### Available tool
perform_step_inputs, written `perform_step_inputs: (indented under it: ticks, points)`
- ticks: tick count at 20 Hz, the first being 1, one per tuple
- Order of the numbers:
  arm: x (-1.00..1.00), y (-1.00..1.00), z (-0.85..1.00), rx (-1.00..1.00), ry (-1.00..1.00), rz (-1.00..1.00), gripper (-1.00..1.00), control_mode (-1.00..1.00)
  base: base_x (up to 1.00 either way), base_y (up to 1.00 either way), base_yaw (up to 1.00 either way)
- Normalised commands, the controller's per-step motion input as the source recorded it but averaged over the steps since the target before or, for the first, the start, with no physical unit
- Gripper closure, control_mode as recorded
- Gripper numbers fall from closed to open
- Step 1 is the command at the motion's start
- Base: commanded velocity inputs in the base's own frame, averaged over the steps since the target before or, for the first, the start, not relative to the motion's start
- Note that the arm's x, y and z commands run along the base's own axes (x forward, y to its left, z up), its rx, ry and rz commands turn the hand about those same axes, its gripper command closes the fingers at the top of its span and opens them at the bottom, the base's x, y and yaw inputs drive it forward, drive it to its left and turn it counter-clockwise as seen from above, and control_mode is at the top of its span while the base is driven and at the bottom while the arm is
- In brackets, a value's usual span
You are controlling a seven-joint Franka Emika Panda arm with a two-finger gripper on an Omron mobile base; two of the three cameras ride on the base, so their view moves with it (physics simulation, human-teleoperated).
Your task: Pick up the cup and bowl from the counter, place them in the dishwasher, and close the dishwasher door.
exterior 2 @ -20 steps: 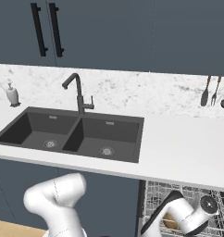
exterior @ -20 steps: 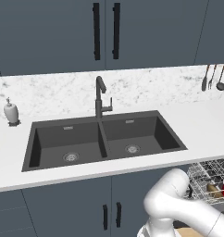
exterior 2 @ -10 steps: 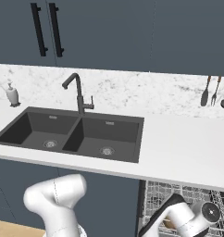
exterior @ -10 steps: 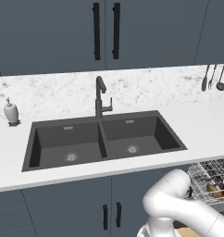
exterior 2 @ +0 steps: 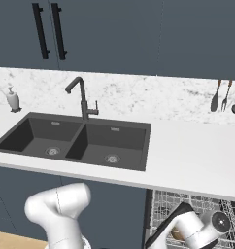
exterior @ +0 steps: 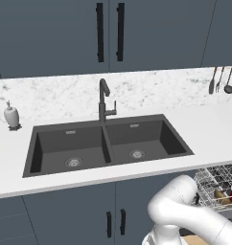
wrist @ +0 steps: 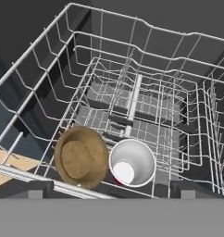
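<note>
Kitchen counter, plain white, carries a dark double sink and black faucet, with a soap bottle at the far left. Below its right end, the dishwasher stands open, wire rack pulled out. Inside the rack, the cup sits upright, touching the tan bowl, which leans tilted beside it. Above both hangs the gripper, its fingers spread wide and holding nothing. Utensils hang on the backsplash at right.
</note>
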Motion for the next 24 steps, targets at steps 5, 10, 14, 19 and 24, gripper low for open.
perform_step_inputs:
  ticks: [5,10,14,19,24]
  points:
    - [-0.57,0.16,0.53,-0.01,-0.27,0.00,-1.00,-1.00,0.00,0.00,0.00]
    - [-0.43,0.00,0.87,0.00,-0.20,0.00,-1.00,-1.00,0.00,0.00,0.00]
    - [-0.80,0.00,0.07,0.00,-0.16,0.02,-1.00,-1.00,0.00,0.00,0.00]
    - [-0.93,0.09,-0.03,0.03,-0.18,0.06,-1.00,-1.00,0.00,0.00,0.00]
    - [-0.34,0.01,0.00,0.02,-0.14,0.02,-1.00,-1.00,0.00,0.00,0.00]
